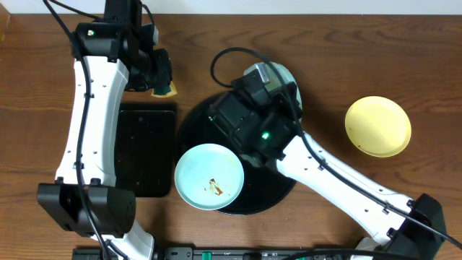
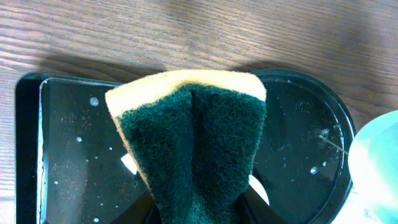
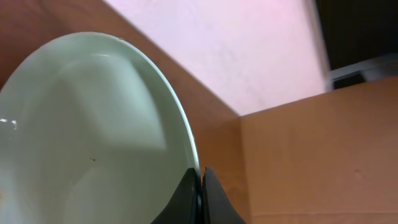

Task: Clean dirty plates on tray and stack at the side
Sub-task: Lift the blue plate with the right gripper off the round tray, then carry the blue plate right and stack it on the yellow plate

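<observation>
A pale blue plate (image 1: 209, 177) with a brown smear lies on the front left of the round black tray (image 1: 271, 191). My right gripper (image 3: 201, 180) is shut on the rim of a second pale blue plate (image 3: 93, 137) and holds it tilted up over the tray's far side (image 1: 287, 71). The pale yellow plate (image 1: 377, 126) lies on the table to the right, off the tray. My left gripper (image 2: 199, 211), part open, grips a yellow and green sponge (image 2: 193, 143), held above the table at the back left (image 1: 164, 88).
A smaller rectangular black tray (image 1: 148, 152) lies left of the round tray, with wet specks in the left wrist view (image 2: 68, 155). The round tray's rim (image 2: 339, 124) and a plate edge (image 2: 379, 162) show at that view's right.
</observation>
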Available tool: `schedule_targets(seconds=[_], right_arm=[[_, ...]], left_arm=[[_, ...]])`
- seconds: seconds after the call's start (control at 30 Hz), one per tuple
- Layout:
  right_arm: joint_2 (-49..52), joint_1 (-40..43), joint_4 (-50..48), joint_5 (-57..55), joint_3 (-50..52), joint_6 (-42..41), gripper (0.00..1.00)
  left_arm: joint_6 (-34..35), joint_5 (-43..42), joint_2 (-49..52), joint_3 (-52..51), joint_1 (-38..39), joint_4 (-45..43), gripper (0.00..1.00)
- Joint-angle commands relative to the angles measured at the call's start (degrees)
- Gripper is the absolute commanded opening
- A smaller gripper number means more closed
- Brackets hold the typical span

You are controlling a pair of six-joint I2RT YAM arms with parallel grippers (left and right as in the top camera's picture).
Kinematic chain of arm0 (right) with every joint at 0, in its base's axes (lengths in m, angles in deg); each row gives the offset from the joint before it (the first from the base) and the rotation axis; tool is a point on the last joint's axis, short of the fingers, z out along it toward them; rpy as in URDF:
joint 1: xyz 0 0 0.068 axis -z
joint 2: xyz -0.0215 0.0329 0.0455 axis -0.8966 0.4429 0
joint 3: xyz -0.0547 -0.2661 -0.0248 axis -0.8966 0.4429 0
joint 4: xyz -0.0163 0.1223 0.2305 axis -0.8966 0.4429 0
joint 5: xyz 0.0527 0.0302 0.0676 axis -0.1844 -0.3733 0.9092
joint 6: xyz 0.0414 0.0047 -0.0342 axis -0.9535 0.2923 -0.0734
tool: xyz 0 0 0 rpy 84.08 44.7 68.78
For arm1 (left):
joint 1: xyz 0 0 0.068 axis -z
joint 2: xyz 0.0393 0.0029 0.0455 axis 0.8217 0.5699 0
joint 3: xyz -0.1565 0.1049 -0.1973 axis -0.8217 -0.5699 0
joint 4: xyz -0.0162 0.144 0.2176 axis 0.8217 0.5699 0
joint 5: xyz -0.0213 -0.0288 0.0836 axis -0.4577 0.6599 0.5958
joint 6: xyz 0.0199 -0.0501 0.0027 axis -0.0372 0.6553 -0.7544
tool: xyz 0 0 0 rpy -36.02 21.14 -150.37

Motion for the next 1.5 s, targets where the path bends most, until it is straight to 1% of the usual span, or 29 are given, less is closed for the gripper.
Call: schedule_targets(seconds=[0.0, 0.4, 0.5, 1.0, 1.1, 1.23, 1.47], right_arm=[[0.1, -1.6, -1.7, -7.5, -1.4, 4.0, 0.02], [0.1, -2.2, -2.6, -11.5, -1.4, 4.5, 0.02], [0.1, -2.2, -3.4, -11.6, -1.4, 5.8, 0.01], [0.1, -3.4, -4.5, -12.5, -1.4, 5.5, 0.01], [0.1, -2.4, -4.4, -9.7, -1.4, 4.9, 0.02], [0.1, 1.4, -2.6, -4.0, -1.4, 0.4, 0.01], [0.1, 14.0, 5.2, 10.8, -1.4, -11.4, 0.01]], left_arm=[[-0.5, -0.6, 0.2, 0.6, -0.2, 0.0, 0.30], [-0.8, -0.6, 0.2, 0.6, -0.2, 0.0, 0.31], [-0.8, -0.6, 0.2, 0.6, -0.2, 0.0, 0.30], [-1.0, -0.6, 0.2, 0.6, -0.2, 0.0, 0.30], [-1.0, -0.6, 0.2, 0.6, -0.2, 0.1, 0.31], [-1.0, -0.6, 0.2, 0.6, -0.2, 0.3, 0.31], [-1.2, -0.6, 0.2, 0.6, -0.2, 0.2, 0.30]])
